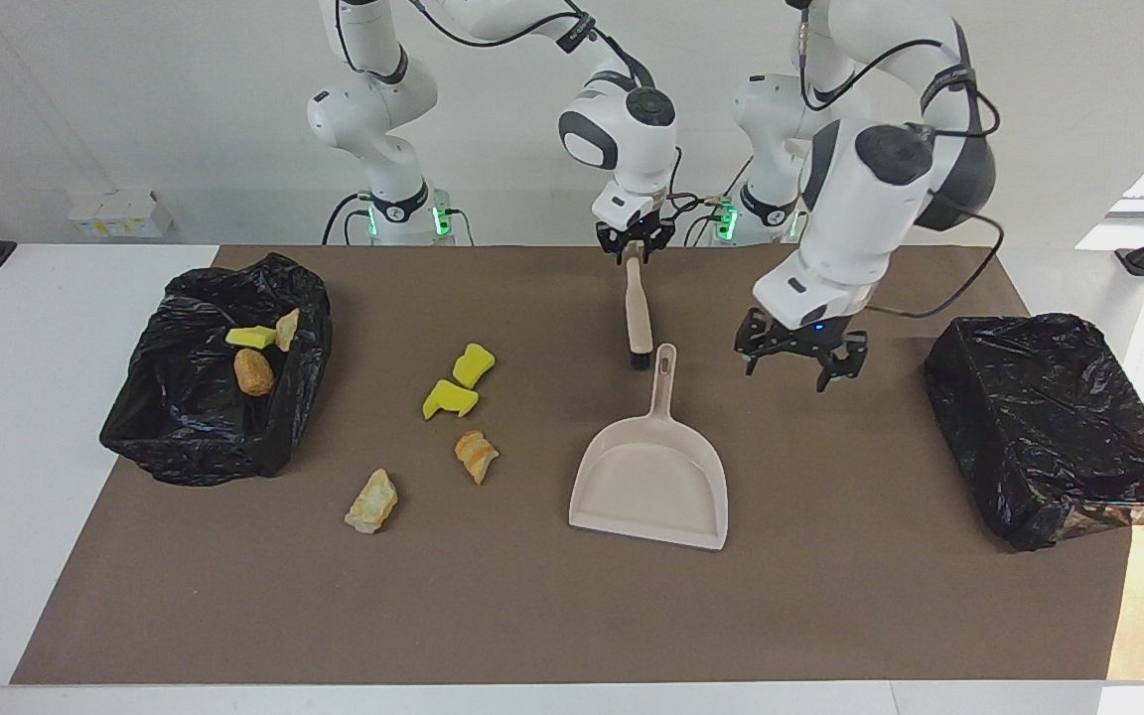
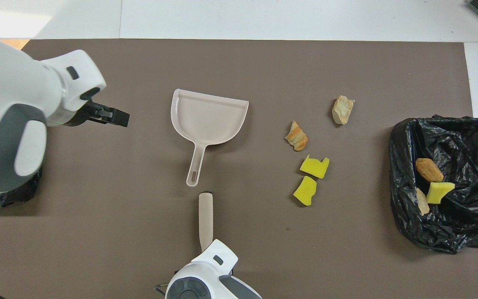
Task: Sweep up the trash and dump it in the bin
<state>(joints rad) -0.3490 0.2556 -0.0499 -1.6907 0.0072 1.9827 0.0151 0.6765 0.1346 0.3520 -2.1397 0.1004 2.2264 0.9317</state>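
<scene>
The pale dustpan (image 1: 651,487) lies flat mid-mat, its handle toward the robots; it also shows in the overhead view (image 2: 208,120). My right gripper (image 1: 635,253) is part open around the top of a beige brush (image 1: 638,318), whose black bristle end is by the dustpan's handle tip. My left gripper (image 1: 798,359) is open and empty, over the mat between the dustpan and the bin at the left arm's end. Trash on the mat: two yellow sponge pieces (image 1: 474,364) (image 1: 449,399) and two tan chunks (image 1: 476,456) (image 1: 371,502), beside the dustpan toward the right arm's end.
A black-bagged bin (image 1: 185,437) at the right arm's end holds a yellow piece (image 1: 251,337), a tan chunk (image 1: 287,328) and an orange-brown lump (image 1: 253,372). A second black-bagged bin (image 1: 1049,427) stands at the left arm's end.
</scene>
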